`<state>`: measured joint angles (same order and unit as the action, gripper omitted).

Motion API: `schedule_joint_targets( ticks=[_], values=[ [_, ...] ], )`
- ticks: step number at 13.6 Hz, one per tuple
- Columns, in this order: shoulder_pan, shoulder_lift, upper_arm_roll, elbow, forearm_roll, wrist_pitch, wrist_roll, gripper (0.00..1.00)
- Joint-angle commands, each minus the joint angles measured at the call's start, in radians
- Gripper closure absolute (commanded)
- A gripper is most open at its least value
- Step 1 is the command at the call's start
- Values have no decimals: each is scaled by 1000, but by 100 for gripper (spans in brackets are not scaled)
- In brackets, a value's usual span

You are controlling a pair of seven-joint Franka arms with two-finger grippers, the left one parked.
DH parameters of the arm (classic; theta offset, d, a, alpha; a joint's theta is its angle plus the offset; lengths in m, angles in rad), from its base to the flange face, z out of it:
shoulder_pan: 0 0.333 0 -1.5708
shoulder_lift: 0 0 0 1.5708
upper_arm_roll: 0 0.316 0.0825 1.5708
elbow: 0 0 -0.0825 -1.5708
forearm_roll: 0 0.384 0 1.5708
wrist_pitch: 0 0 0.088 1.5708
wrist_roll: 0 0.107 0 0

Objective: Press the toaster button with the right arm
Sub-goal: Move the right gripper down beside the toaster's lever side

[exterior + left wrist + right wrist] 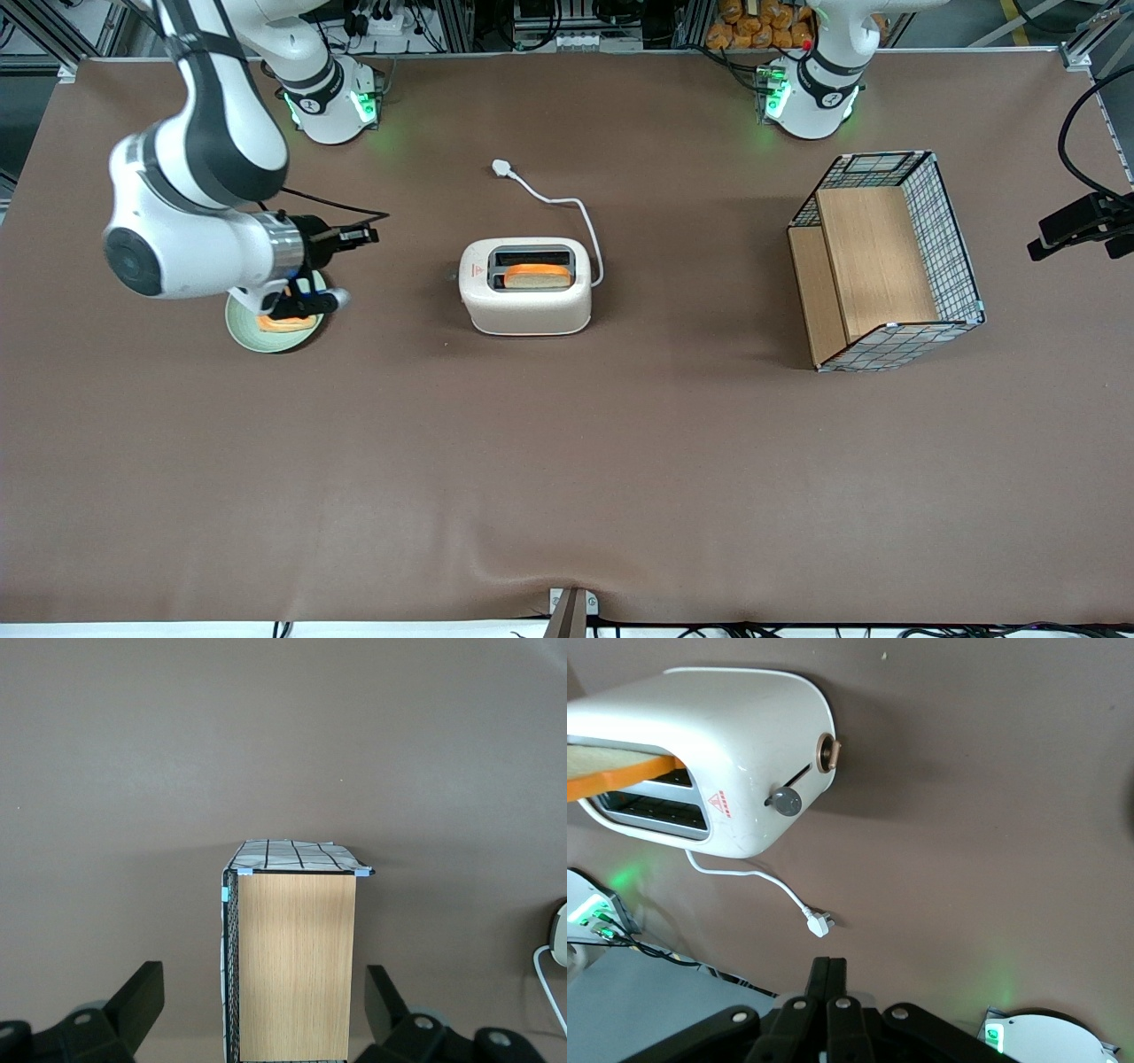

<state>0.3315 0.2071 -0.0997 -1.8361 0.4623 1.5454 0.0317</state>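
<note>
The cream-white toaster point(525, 301) stands mid-table with an orange-crusted bread slice point(538, 276) in one slot. In the right wrist view its narrow end faces my gripper, and the toaster button point(785, 801), a small round grey knob on a slit, juts out beside the red triangle sticker point(720, 801). A copper-ringed dial point(827, 752) sits on that same end. The right arm point(190, 204) reaches over the table toward its own end. Its gripper point(370, 236) point(828, 962) is shut on nothing, tilted down, pointing at the toaster and well short of it.
A pale green plate point(241, 330) with another bread slice point(285, 324) lies under the arm's wrist. The toaster's white cord and plug point(501, 167) trail farther from the front camera. A wire-mesh wooden crate point(877, 261) stands toward the parked arm's end.
</note>
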Motion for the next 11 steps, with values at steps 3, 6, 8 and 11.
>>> schedule_joint_targets(
  ticks=[3,6,8,11],
  values=[
    [27,21,-9,-28,71,37,8,100],
    [75,25,-9,-78,110,140,8,100],
    [86,46,-9,-91,134,201,8,100],
    [135,92,-9,-91,205,284,8,100]
  ],
)
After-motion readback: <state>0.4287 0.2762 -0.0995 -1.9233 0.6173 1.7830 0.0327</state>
